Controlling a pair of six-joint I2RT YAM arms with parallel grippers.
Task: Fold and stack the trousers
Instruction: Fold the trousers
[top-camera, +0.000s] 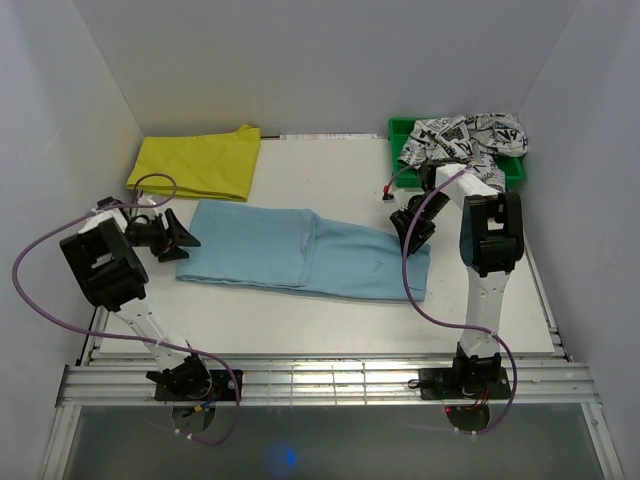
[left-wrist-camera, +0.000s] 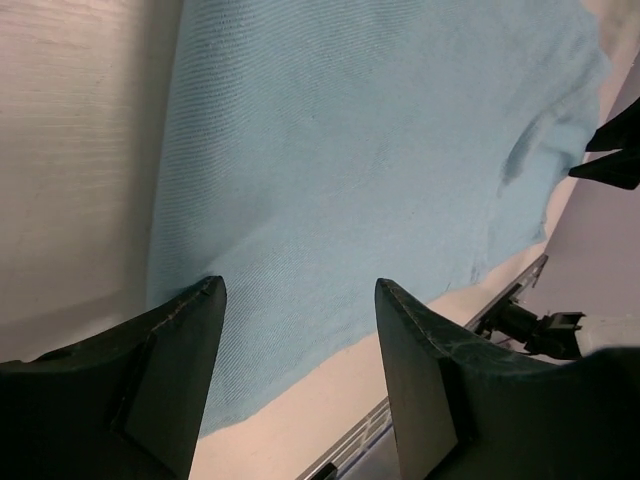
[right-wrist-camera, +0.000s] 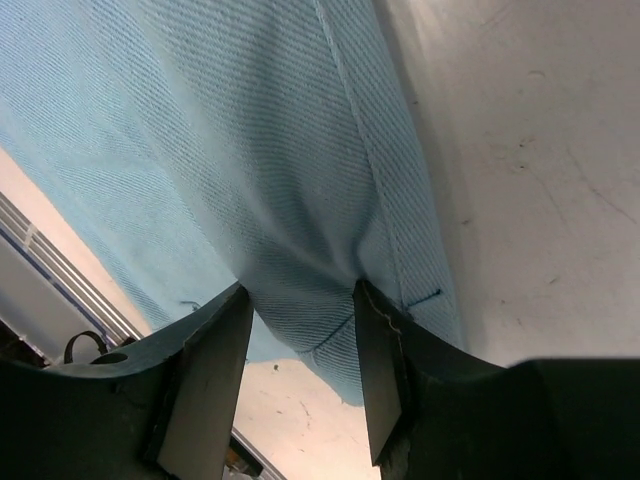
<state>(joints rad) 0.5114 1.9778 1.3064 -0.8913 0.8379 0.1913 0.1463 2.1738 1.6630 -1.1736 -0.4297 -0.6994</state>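
Observation:
The light blue trousers (top-camera: 300, 250) lie flat across the middle of the table, waist end to the right. My left gripper (top-camera: 186, 240) is open just over their left end; in the left wrist view (left-wrist-camera: 300, 285) its jaws stand wide apart above the cloth's (left-wrist-camera: 350, 150) near edge, holding nothing. My right gripper (top-camera: 415, 232) sits on the trousers' right far corner. In the right wrist view (right-wrist-camera: 300, 290) its jaws stand apart, pressed down on the cloth (right-wrist-camera: 200, 120), with a raised fold bulging between them and touching both fingers.
A folded yellow garment (top-camera: 200, 163) lies at the back left. A black-on-white printed garment (top-camera: 460, 140) is heaped in a green bin (top-camera: 400, 128) at the back right. White walls close in three sides. A metal rail (top-camera: 320, 375) runs along the table's near edge.

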